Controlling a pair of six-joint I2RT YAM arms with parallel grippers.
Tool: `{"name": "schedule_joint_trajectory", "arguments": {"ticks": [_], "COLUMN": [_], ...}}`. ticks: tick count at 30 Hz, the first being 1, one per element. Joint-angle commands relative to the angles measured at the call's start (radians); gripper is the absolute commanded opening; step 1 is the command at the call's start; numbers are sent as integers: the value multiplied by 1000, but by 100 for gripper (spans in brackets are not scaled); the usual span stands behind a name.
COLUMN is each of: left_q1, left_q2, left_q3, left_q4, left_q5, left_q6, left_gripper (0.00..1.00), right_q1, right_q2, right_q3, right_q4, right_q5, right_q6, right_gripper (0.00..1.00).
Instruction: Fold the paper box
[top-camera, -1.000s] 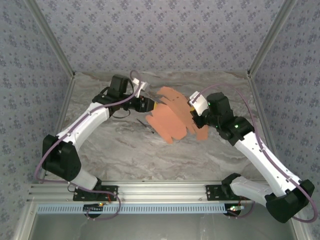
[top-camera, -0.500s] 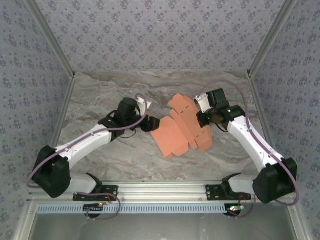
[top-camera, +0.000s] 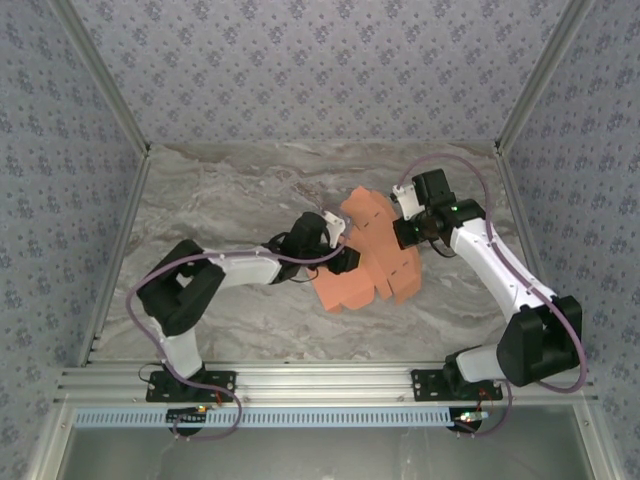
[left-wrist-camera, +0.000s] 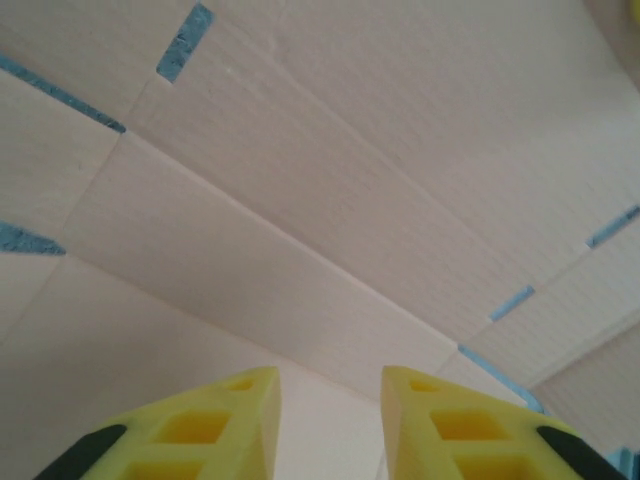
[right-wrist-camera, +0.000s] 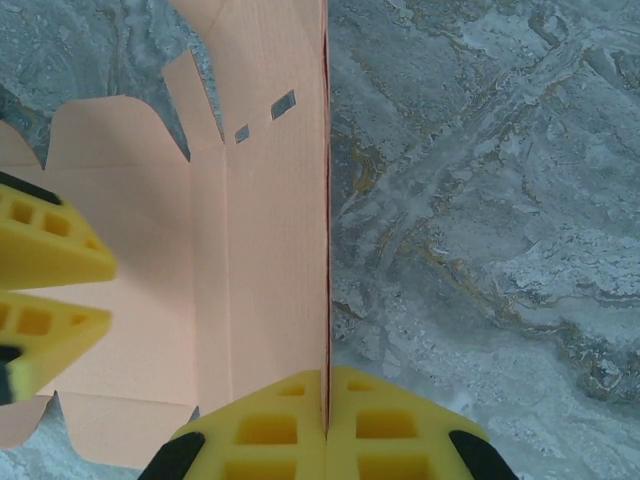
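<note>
Surface: grey-veined marble tabletop (top-camera: 220, 200), closed in by patterned walls (top-camera: 320, 70) on three sides.
Task thing: the paper box (top-camera: 372, 262) is a salmon die-cut sheet near the tabletop's middle, partly lifted, with creases and slots showing; it is not yet a box.
Right side: the right gripper (right-wrist-camera: 326, 385) is at the paper box's right edge, fingers pressed together on a panel that stands edge-on.
Left side: the left gripper (left-wrist-camera: 328, 385) faces the flat left face of the paper box; its fingers are parted by a modest gap with nothing between them.
Risk: as I judge it, a hard push from the left against the pinched panel could bow the thin card off its scored lines, or pull it from the pinch.
Room: bare marble lies all round the paper box and the walls are well apart from it, so both arms have space to swing.
</note>
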Motion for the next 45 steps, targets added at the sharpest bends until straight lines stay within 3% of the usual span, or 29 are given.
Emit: {"name": "schedule_joint_trajectory", "arguments": {"ticks": [1, 9, 22, 45], "left_q1": [-3, -10, -21, -22], "left_q2": [49, 155, 291, 286], "left_q3": [61, 112, 174, 103], "left_q4": [105, 93, 175, 317], "left_q5": [9, 11, -1, -47], "left_q6": [-25, -37, -122, -229], "left_gripper": [27, 18, 17, 22], "right_q1": [-7, -6, 10, 221], "right_q2": [10, 14, 49, 105], "right_q3": [31, 28, -1, -63], "right_q4": [-19, -2, 48, 177], "right_q5": [-21, -22, 13, 410], "right_q6": [22, 33, 80, 16], "right_gripper": [0, 0, 0, 0]}}
